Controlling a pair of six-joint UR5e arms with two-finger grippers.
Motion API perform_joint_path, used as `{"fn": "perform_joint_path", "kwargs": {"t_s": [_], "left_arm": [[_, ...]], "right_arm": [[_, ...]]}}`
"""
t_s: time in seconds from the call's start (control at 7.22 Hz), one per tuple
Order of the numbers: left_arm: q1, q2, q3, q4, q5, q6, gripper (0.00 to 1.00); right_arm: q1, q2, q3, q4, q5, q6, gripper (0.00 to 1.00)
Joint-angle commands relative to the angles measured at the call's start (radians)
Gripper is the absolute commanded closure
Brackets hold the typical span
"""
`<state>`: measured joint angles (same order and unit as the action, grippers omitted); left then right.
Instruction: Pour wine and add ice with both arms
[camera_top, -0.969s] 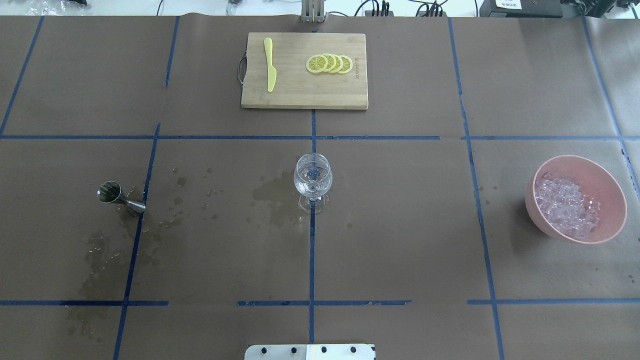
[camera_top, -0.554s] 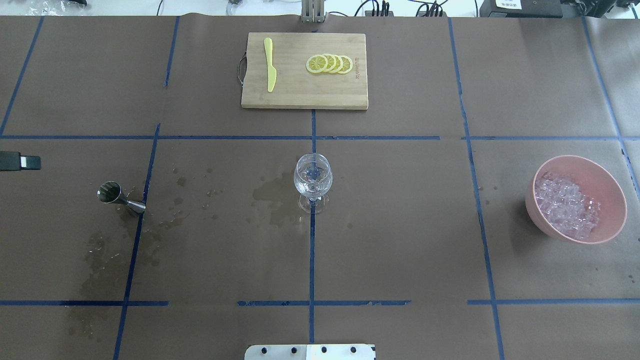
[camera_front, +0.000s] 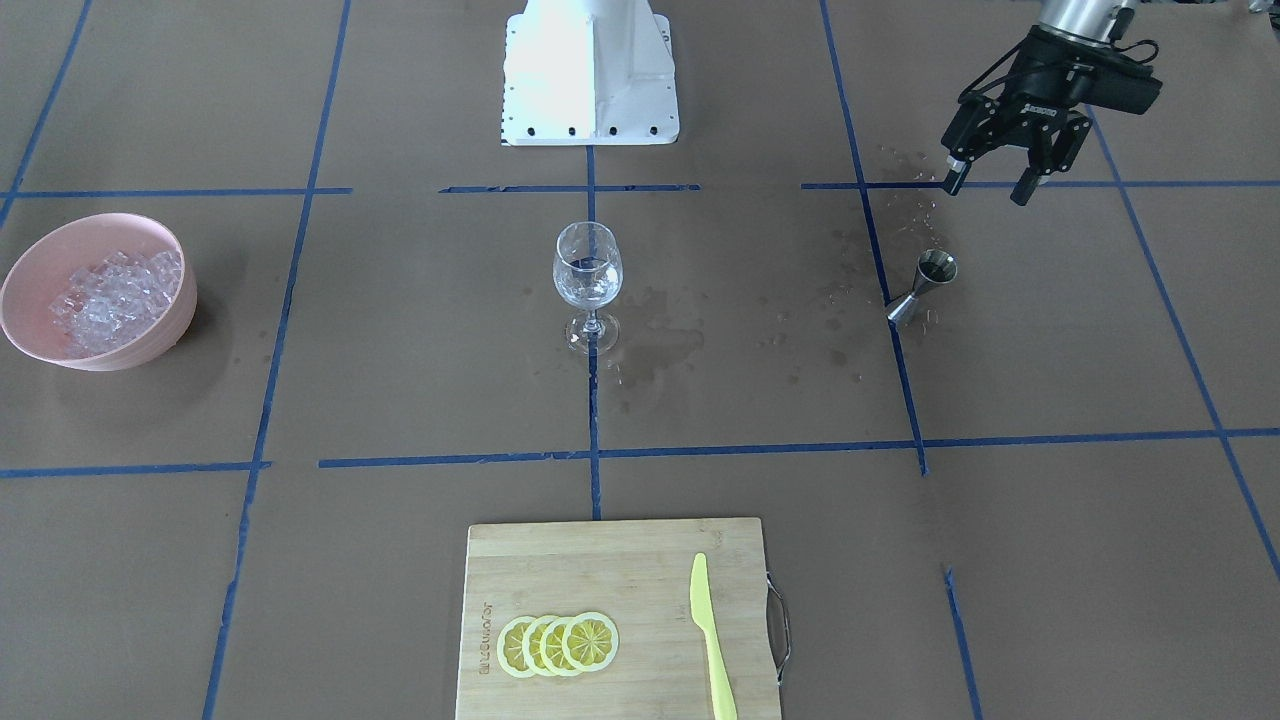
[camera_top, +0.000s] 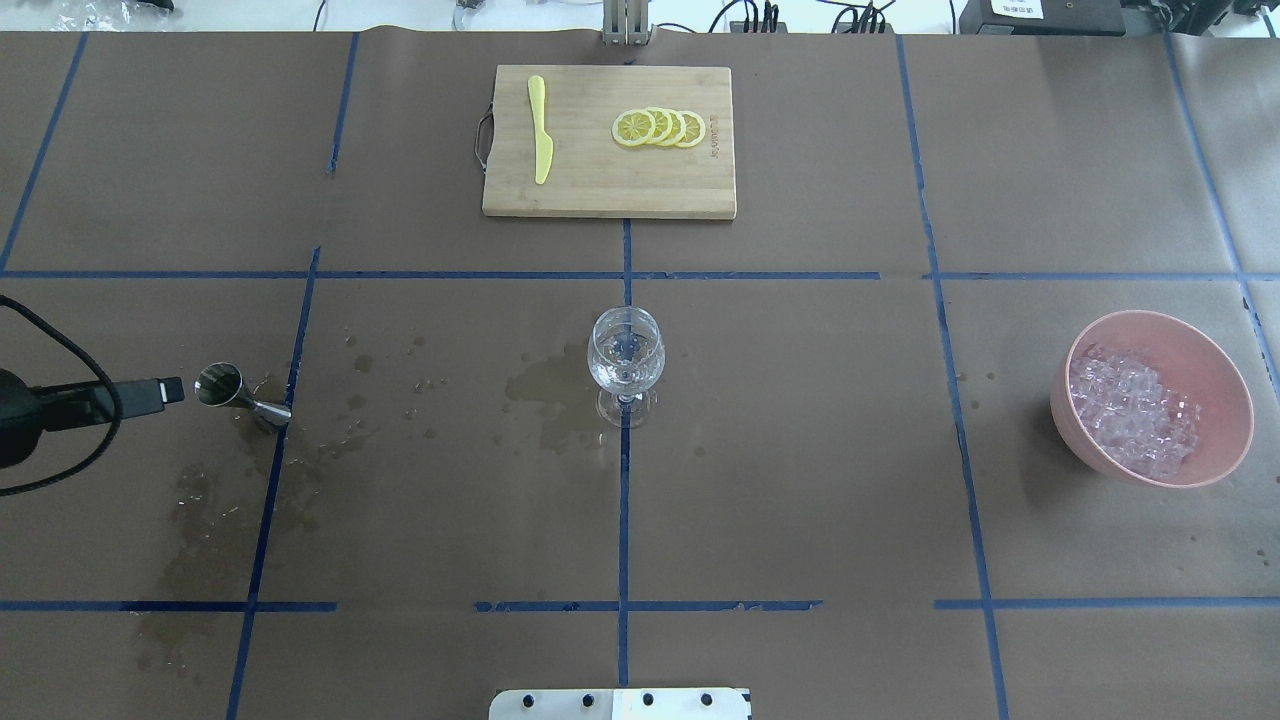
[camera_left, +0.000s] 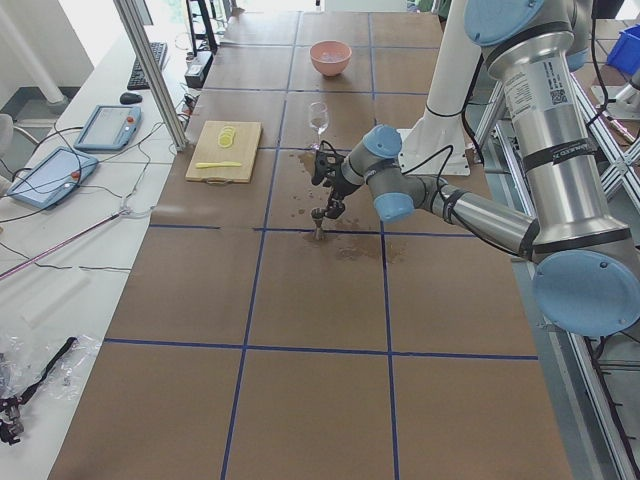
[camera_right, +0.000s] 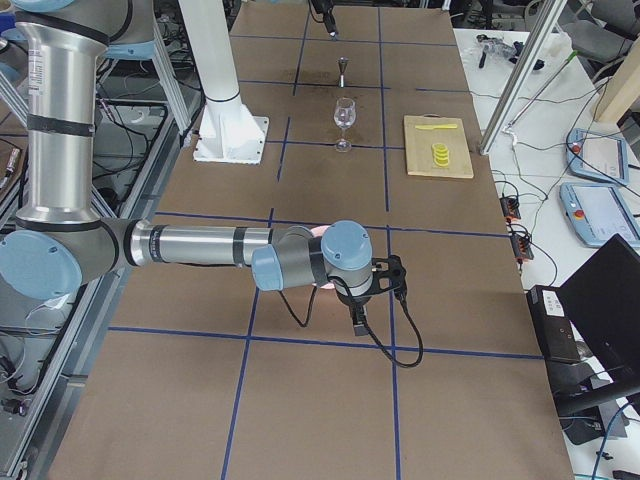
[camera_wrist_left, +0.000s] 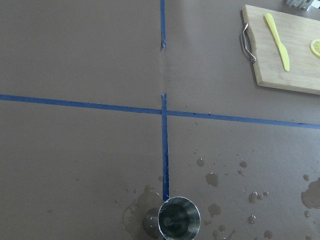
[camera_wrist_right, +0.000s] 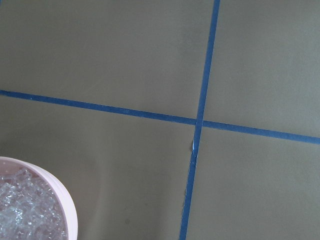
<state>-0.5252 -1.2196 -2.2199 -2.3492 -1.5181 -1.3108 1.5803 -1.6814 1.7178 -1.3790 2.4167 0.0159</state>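
A steel jigger (camera_top: 240, 392) stands on the brown paper at the left, also in the front view (camera_front: 922, 288) and left wrist view (camera_wrist_left: 178, 220). My left gripper (camera_front: 988, 187) is open and empty, hovering just short of the jigger; its tip shows in the overhead view (camera_top: 170, 390). A clear stemmed glass (camera_top: 626, 355) stands at the centre. The ice (camera_top: 1130, 410) is heaped in a pink bowl (camera_top: 1215, 380) at the right. My right gripper (camera_right: 360, 318) hangs beside the bowl; it is open. The ice also shows in the right wrist view (camera_wrist_right: 25, 210).
A wooden cutting board (camera_top: 600, 190) at the far middle holds lemon slices (camera_top: 658, 128) and a yellow knife (camera_top: 540, 130). Wet stains (camera_top: 545, 385) spread between the glass and the jigger. The white pedestal base (camera_front: 590, 70) stands at the near edge.
My left gripper has come into the overhead view from the left edge and moved right and nearer, up to the jigger. Nothing on the table has moved.
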Motion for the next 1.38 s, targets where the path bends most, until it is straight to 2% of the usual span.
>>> {"fn": "perform_joint_path", "kwargs": {"t_s": [0.0,0.14,0.42,0.69,0.83,1.11,1.25], "left_arm": [[0.277,0.002,0.005,0.072,0.336,-0.179,0.0],[0.327,-0.011,0.018,0.106,0.43,-0.212,0.0],[0.381,-0.044,0.128,0.111,0.595,-0.246,0.0],[0.387,-0.072,0.186,0.113,0.7,-0.262,0.0],[0.387,-0.077,0.203,0.113,0.746,-0.275,0.0],[0.387,-0.141,0.294,0.113,0.867,-0.283,0.0],[0.387,-0.184,0.343,0.113,0.893,-0.303,0.0]], "right_arm": [[-0.034,0.003,0.078,-0.063,0.002,0.111,0.0],[-0.061,0.0,0.13,-0.084,-0.002,0.218,0.0],[-0.123,-0.003,0.174,-0.092,-0.025,0.365,0.0],[-0.184,-0.023,0.259,-0.091,-0.06,0.511,0.0],[-0.224,-0.035,0.285,-0.089,-0.083,0.521,0.0],[-0.298,-0.053,0.292,-0.021,-0.128,0.564,0.0],[-0.339,-0.055,0.292,0.007,-0.148,0.62,0.0]]}}
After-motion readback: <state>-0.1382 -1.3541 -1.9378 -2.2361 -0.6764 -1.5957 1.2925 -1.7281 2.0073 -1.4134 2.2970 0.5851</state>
